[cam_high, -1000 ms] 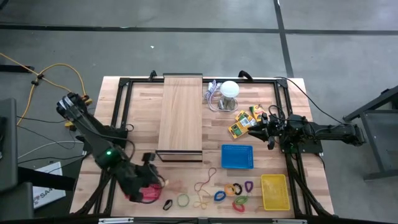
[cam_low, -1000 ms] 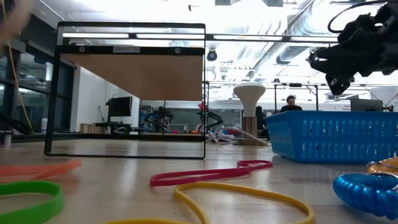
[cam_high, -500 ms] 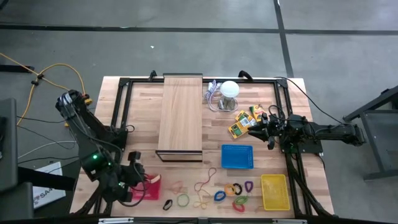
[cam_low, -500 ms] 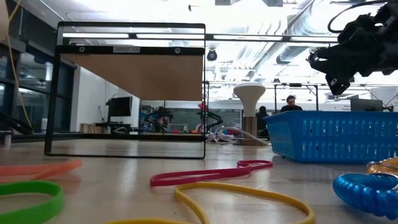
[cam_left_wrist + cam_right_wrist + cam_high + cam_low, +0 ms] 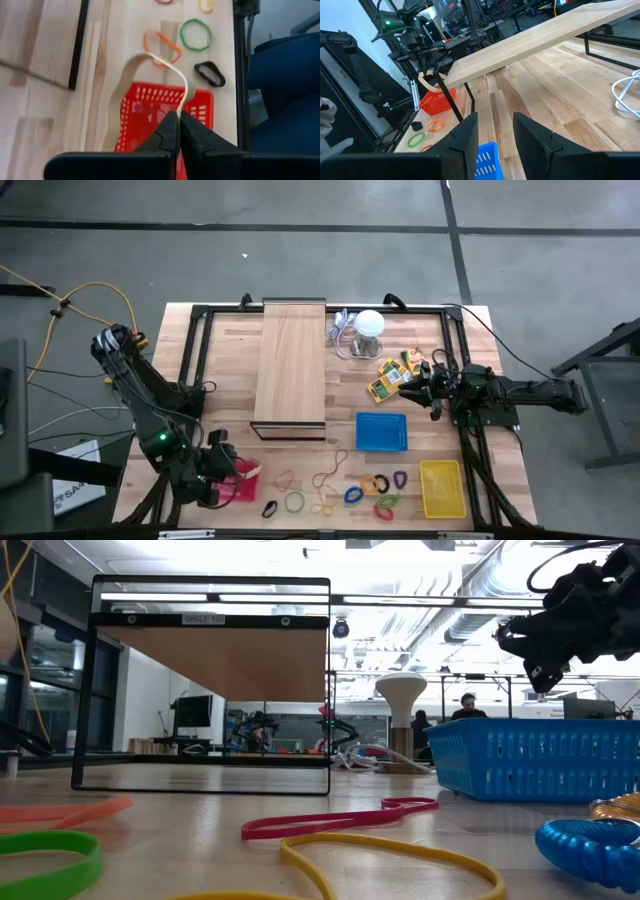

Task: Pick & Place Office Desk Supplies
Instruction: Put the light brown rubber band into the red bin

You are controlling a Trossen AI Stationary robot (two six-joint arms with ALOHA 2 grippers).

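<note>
Left wrist view: the left gripper (image 5: 176, 131) pinches a tan band (image 5: 150, 80) above the red basket (image 5: 150, 107); the band's long loop arches away from the fingers toward the orange band (image 5: 161, 46) and green band (image 5: 195, 34). Farther off, the right gripper (image 5: 408, 388) hangs spread and empty beside the yellow packs (image 5: 392, 373).

Pale matt wood table (image 5: 300, 340) with visible grain, smooth lighter wooden board (image 5: 292, 360) at upper centre, perforated plastic red basket (image 5: 165, 107) low in the left wrist frame, matt rubbery tan band (image 5: 131, 80), glossy blue plastic basket (image 5: 535, 755)
</note>
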